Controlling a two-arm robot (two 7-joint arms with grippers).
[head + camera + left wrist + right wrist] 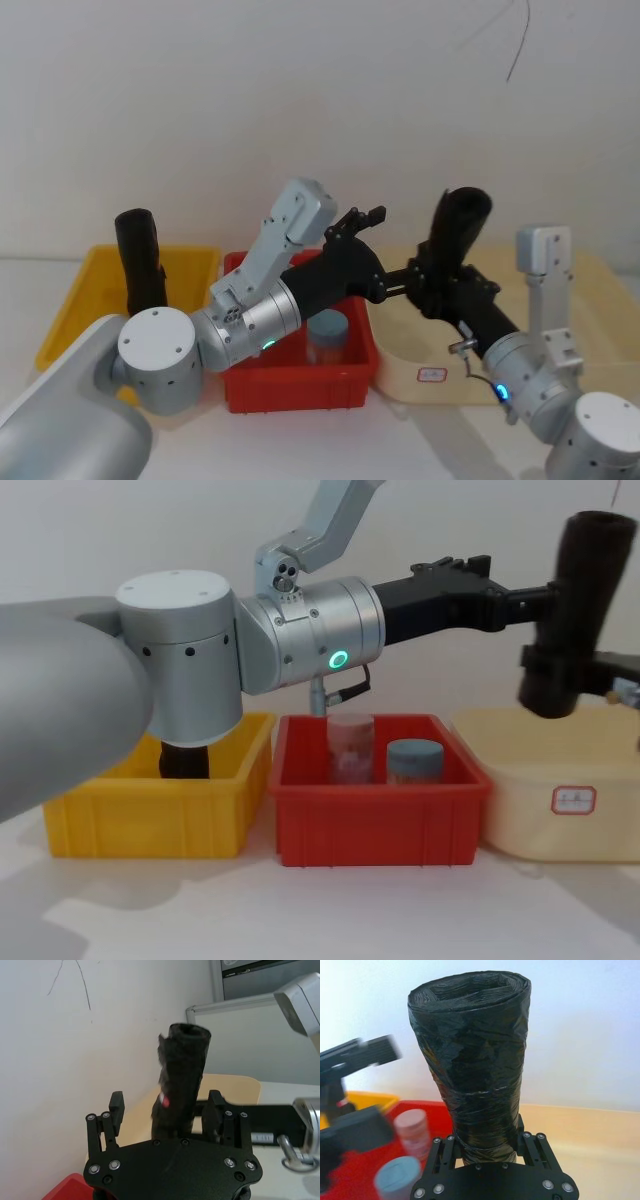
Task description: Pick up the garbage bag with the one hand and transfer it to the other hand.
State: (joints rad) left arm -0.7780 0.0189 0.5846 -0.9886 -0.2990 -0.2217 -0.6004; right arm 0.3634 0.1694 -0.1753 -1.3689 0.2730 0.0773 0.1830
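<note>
Finding: garbage bag [472,1050] held in right gripper [485,1135]

The right gripper clamps the bag at its lower end. The bag is near upright, wide end up, in the air above the cream tray [520,800]. The left gripper [358,220], fingers spread (nothing between them), points at the bag from over the red bin [380,820].

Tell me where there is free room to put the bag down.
Seemingly free: the cream bin under the garbage bag held by the right gripper, and the table strip before the bins. Crowded: the red bin, two jars inside, left gripper above it.
</note>
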